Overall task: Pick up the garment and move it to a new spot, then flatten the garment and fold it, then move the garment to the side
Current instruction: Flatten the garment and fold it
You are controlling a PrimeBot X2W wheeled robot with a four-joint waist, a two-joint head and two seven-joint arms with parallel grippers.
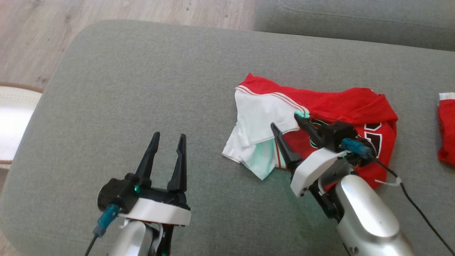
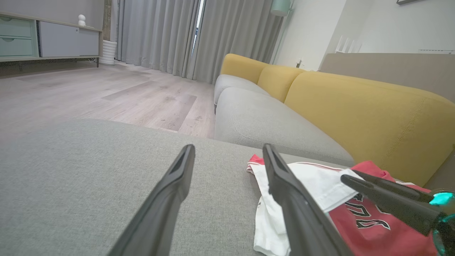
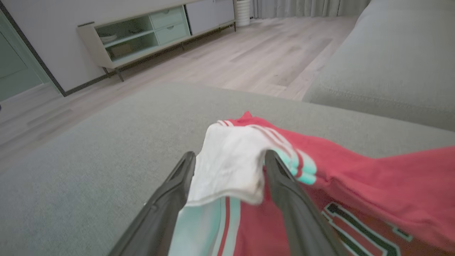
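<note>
A red jersey garment (image 1: 341,106) with white sleeve panels and black numerals lies crumpled on the grey cushion (image 1: 142,89), right of centre. My right gripper (image 1: 285,120) is open over its white part, with one finger on each side of a raised white fold (image 3: 231,163). The red body of the garment (image 3: 373,177) spreads off to the right. My left gripper (image 1: 169,135) stands open above bare cushion to the left of the garment, nothing between its fingers. In the left wrist view the left gripper (image 2: 229,146) points past the garment (image 2: 373,227).
A second red cloth (image 1: 447,128) lies at the cushion's right edge. A black cable (image 1: 416,206) trails from my right wrist. Wooden floor (image 1: 35,35) lies beyond the cushion's far and left edges. A grey sofa seat with yellow backrest (image 2: 355,106) stands behind.
</note>
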